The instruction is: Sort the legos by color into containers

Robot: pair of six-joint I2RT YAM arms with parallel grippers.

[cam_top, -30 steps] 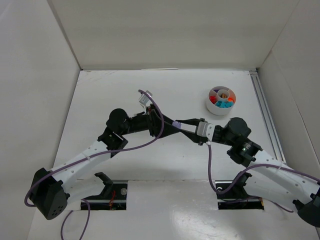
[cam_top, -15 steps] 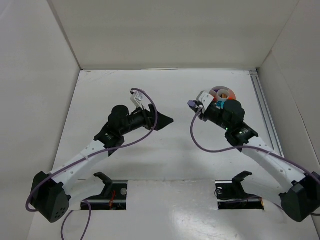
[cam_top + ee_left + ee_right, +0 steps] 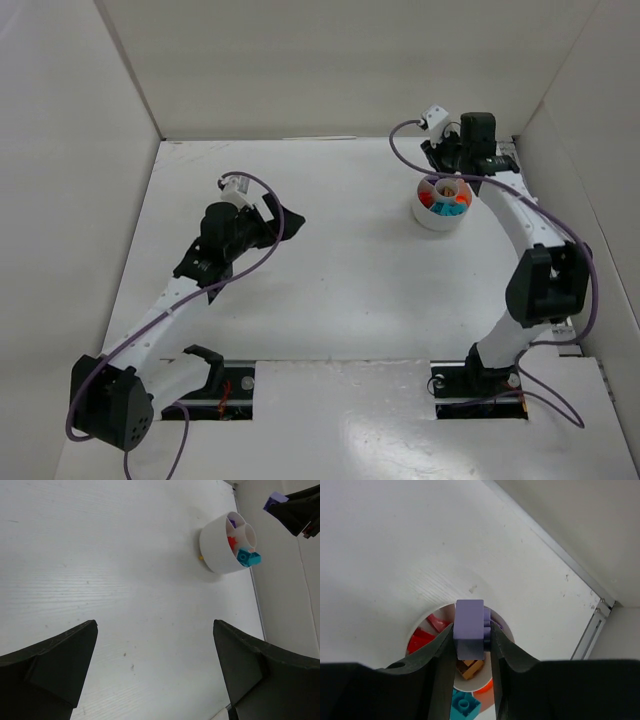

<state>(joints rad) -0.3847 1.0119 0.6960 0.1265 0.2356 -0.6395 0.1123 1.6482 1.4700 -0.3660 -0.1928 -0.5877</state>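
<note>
Jaws: right gripper [image 3: 472, 632] clamping purple lego [image 3: 469, 624] over dish [image 3: 212, 550]; left gripper [image 3: 155, 625] spread wide.

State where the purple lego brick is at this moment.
In the right wrist view the purple brick is pinched in the right gripper, above the white dish at the table's far right.

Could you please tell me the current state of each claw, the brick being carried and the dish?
left claw: open, holding nothing.
right claw: shut on the purple lego, hanging over the dish.
purple lego: gripped between the fingers, not yet dropped.
dish: upright, partly filled.
teal lego: in the dish, sticking up past its rim.
</note>
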